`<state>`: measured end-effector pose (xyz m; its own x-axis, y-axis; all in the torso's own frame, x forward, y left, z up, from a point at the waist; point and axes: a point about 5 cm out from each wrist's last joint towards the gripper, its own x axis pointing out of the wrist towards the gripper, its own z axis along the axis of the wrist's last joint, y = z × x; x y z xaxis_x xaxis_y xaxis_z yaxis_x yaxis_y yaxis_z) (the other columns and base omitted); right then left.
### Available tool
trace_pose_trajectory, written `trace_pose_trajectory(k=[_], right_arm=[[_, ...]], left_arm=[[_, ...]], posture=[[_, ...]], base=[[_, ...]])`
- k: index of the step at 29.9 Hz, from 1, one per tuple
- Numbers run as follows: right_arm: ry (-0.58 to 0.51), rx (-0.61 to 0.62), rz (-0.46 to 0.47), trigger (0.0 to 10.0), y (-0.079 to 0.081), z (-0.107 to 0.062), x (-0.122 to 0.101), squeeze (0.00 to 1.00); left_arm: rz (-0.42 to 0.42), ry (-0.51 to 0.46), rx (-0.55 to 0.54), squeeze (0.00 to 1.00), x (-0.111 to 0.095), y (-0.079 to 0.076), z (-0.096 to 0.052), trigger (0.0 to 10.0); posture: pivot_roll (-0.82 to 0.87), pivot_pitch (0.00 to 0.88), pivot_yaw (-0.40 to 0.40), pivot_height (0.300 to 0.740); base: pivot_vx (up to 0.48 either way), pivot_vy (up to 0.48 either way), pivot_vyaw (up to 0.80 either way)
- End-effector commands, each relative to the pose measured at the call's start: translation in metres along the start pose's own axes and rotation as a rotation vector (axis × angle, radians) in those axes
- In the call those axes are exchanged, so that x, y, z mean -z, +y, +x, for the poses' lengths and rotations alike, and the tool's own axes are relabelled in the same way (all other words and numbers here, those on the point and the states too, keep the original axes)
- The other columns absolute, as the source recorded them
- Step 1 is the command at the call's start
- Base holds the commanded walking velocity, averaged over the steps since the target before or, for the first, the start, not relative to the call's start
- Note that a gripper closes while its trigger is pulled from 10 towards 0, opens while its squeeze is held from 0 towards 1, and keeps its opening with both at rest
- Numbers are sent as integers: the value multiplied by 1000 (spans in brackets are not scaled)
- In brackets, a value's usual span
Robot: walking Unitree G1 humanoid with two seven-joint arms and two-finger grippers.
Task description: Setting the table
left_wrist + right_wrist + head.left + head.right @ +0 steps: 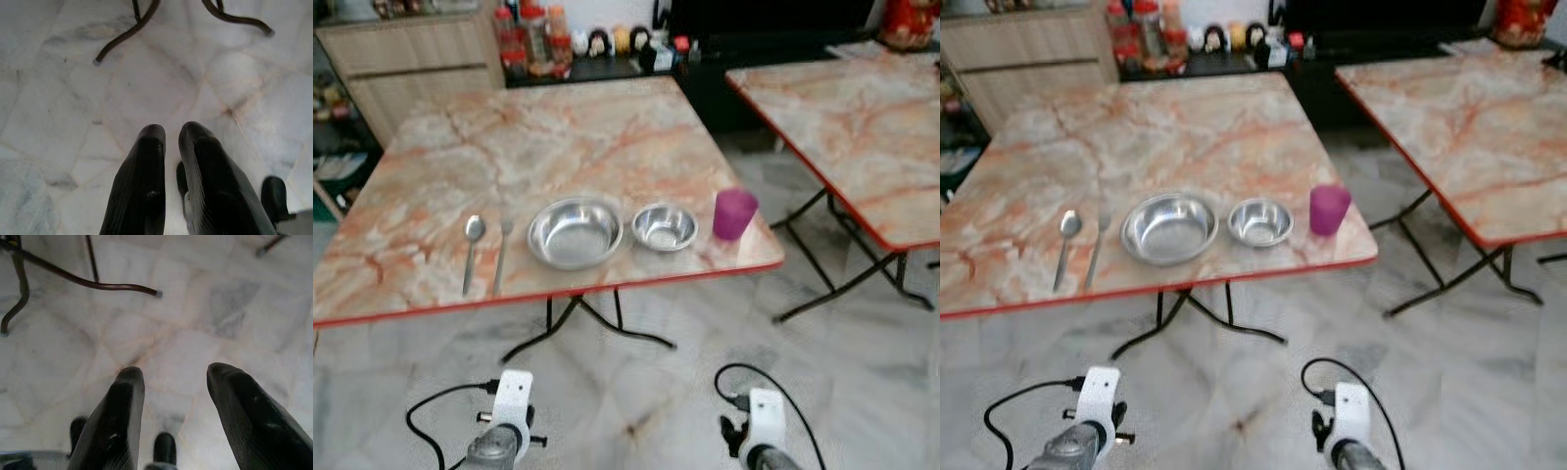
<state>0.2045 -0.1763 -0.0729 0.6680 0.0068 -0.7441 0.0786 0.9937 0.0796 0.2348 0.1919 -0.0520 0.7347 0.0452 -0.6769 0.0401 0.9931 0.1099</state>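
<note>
Tableware lines your table (pixel 431 176) edge: spoon (pixel 473 235), fork (pixel 501 257), large bowl (pixel 575 232), small bowl (pixel 664 226), purple cup (pixel 734 214) at 3 o'clock. Left gripper (pixel 171 134) nearly closed, right gripper (pixel 173 374) spread, both empty.

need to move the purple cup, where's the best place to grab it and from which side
Grip the purple cup around its side wall, about mid-height, coming in level from the near table edge. It stands upright and open-topped near the table's right corner, with the small bowl on its left, so the front and right sides are free.
</note>
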Motion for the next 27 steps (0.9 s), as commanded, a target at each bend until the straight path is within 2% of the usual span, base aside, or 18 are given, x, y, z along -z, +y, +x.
trace_pose_trajectory(k=[1,4,7,8,12,17,22,27], right_arm=[[5,-30,-3,10000,11,1,1,0],[-6,-45,-56,10000,9,2,-4,0],[-6,-45,-56,10000,9,2,-4,0],[-9,-45,-24,10000,10,2,-6,0],[-12,-45,-23,10000,10,3,-9,0],[2,-44,-26,10000,10,3,-7,0],[10,-52,-27,10000,13,3,-6,0],[15,-60,-25,10000,16,3,-5,0]], left_arm=[[4,11,-24,0,4,9,-2,10000],[-8,18,-20,0,8,3,-2,10000],[-8,18,-20,0,8,3,-2,10000],[-20,16,-22,0,7,3,-2,10000],[-41,19,-23,0,9,3,-3,10000],[-41,43,-32,0,14,5,-4,10000],[-102,48,-121,0,17,20,-6,10000],[-215,74,-215,0,30,39,-12,10000]], posture=[[109,72,-21,731],[128,60,-35,731],[128,60,-35,731],[132,70,-43,731],[137,78,-47,731],[150,93,-51,731],[164,105,-48,731],[175,110,-46,731]], base=[[375,0,0],[372,0,0],[374,0,533],[368,0,0],[308,0,0],[0,0,0],[0,0,0],[0,0,0]])
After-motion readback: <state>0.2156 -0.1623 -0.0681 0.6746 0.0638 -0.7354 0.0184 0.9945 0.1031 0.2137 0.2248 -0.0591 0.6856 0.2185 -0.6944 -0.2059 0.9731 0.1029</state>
